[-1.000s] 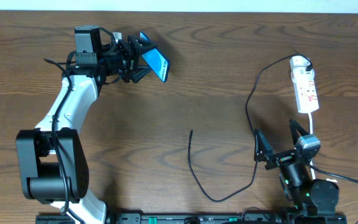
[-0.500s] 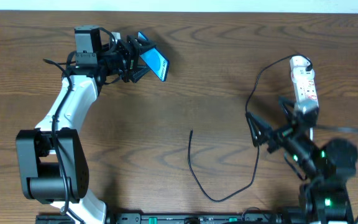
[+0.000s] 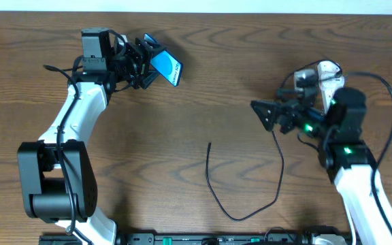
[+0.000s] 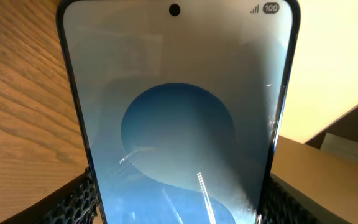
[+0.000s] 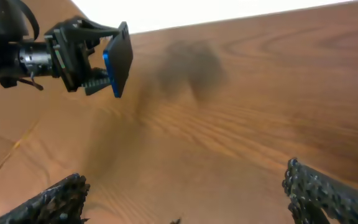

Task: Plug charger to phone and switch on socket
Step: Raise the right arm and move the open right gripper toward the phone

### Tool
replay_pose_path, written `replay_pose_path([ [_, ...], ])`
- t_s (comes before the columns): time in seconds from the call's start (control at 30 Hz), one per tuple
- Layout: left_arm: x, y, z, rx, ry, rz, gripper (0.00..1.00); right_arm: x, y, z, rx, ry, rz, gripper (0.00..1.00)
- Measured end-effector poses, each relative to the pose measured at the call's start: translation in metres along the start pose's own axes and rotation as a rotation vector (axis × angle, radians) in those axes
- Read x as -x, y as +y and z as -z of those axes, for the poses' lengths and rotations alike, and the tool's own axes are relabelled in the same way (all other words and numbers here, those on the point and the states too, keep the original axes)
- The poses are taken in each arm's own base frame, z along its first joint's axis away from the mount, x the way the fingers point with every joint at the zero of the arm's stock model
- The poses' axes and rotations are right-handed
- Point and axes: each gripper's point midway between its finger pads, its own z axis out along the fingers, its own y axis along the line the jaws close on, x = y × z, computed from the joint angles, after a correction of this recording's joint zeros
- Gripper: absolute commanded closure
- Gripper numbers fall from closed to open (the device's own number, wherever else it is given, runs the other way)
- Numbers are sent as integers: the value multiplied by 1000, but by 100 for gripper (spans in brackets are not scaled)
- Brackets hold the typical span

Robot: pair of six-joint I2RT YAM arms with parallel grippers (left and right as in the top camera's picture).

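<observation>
Wood-grain table [image 3: 216, 82], glossy phone [image 3: 166, 69], thin charger [image 3: 207, 170]

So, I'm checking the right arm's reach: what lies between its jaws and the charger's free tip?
Nothing; bare table runs from the right jaws to the charger tip, seen in the overhead view.

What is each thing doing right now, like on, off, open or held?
phone: screen lit, held up off the table
charger: lying on the table, tip free, not in the phone
socket: mostly hidden, switches cannot be seen
left gripper: shut on the phone
right gripper: open, empty
</observation>
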Motion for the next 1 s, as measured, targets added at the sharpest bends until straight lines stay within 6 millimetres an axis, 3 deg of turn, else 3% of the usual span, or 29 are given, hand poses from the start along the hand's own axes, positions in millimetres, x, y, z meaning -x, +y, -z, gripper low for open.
replay_pose_path([
  [0.17, 2, 1, 0, 5, -14, 6, 93, 4, 12, -24, 59, 38, 20, 1],
  [0.43, -2, 1, -8, 23, -32, 21, 93, 9, 34, -43, 131, 23, 105, 1],
  [0.67, -16, -8, -19, 10, -16, 4, 93, 11, 33, -47, 102, 14, 130, 1],
  [1.0, -15, -9, -19, 5, -21, 18, 93, 16, 29, -47, 78, -9, 134, 1],
])
